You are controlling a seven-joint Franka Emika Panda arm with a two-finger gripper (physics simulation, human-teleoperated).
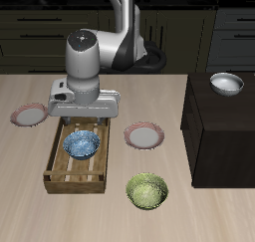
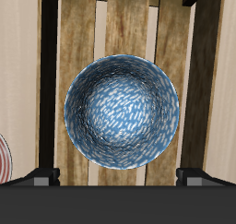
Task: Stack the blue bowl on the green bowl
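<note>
The blue bowl (image 1: 82, 143) sits upright inside a wooden slatted tray (image 1: 58, 172) near the middle of the table. In the wrist view it (image 2: 123, 112) fills the centre, resting on the tray's slats (image 2: 124, 20). My gripper (image 1: 85, 121) hangs directly above the bowl and is open and empty. Its two fingertips (image 2: 37, 177) stand wide apart on either side of the bowl's rim. The green bowl (image 1: 147, 190) stands alone on the table beside the tray, nearer the front edge.
A pink-rimmed plate (image 1: 144, 136) lies beside the tray, behind the green bowl. Another pink-rimmed plate (image 1: 30, 114) lies on the tray's other side. A white-grey bowl (image 1: 226, 83) sits on a dark cabinet (image 1: 221, 131).
</note>
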